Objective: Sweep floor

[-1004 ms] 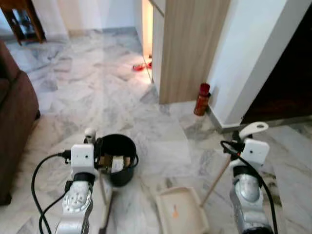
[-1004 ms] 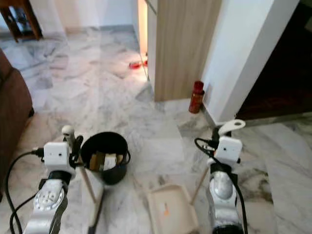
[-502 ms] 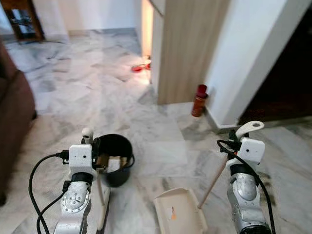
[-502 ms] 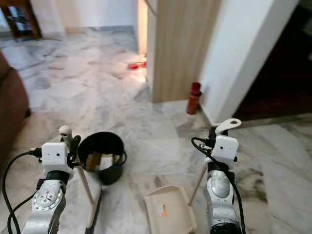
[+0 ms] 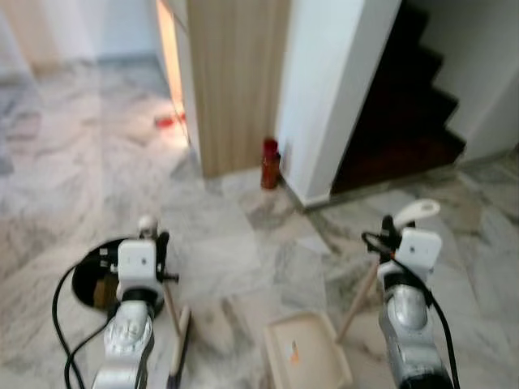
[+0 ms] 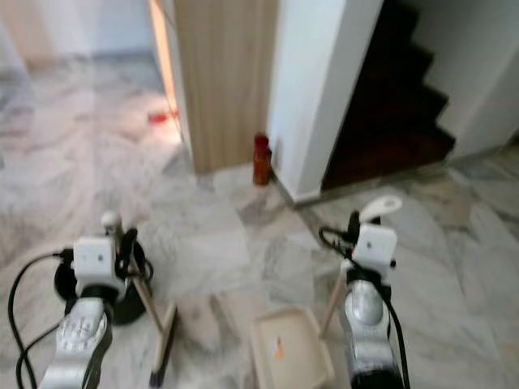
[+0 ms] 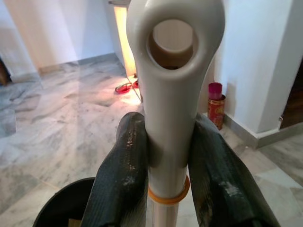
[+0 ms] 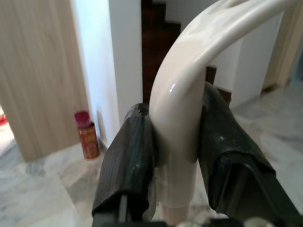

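Observation:
My left gripper is shut on the cream broom handle, just under its eyelet. In the head views that handle slants down to the broom head on the marble floor. My right gripper is shut on the curved cream dustpan handle. Its wooden stick runs down to the cream dustpan tray, which lies flat between my arms. A small orange scrap lies in the tray.
A black bucket with scraps inside stands behind my left arm. A red can stands at the foot of the white wall, beside a wooden panel. Dark stairs rise at the right. Something red lies on the far floor.
The whole view has swung to the right: the sofa is gone and the stairs have come in. Both grippers hold their handles as before, and the picture is blurred.

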